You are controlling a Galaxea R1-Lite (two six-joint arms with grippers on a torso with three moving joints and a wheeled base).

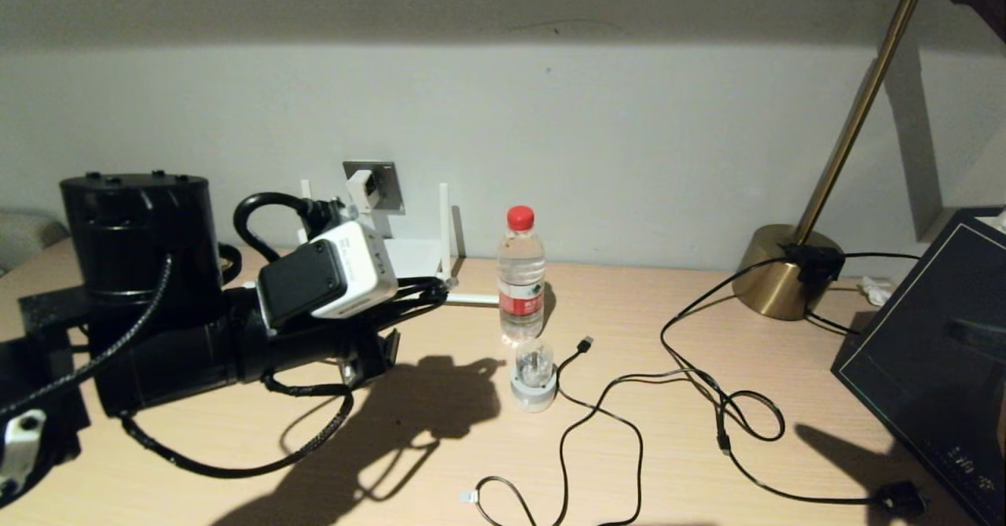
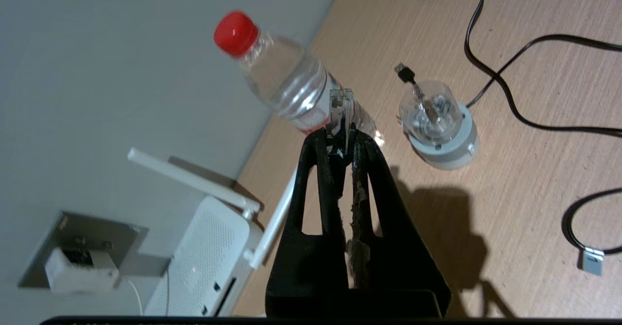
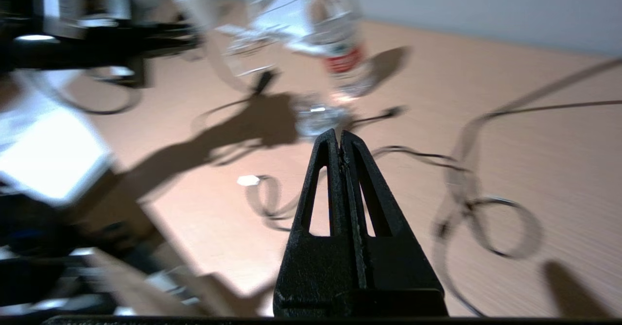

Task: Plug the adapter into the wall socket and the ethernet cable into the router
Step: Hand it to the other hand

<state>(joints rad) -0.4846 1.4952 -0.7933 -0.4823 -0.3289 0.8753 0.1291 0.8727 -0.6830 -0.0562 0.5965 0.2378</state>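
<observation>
My left gripper (image 2: 340, 140) is shut on the clear-tipped plug of the ethernet cable (image 2: 340, 105), which sticks out past the fingertips. In the head view the gripper (image 1: 434, 290) hovers just in front of the white router (image 1: 413, 257), beside one of its antennas (image 1: 444, 223). The router's dark front slot (image 2: 226, 296) lies off to the side of the plug, apart from it. The white adapter (image 1: 363, 189) sits in the grey wall socket (image 1: 377, 176), its thin white cord hanging down. My right gripper (image 3: 340, 138) is shut on nothing above the table's front; the head view does not show it.
A red-capped water bottle (image 1: 520, 274) stands right of the router, with a round white-and-clear plug piece (image 1: 534, 373) before it. Black cables with a USB end (image 1: 585, 343) and a mains plug (image 1: 900, 498) loop across the table. A brass lamp base (image 1: 778, 274) and dark box (image 1: 935, 353) stand right.
</observation>
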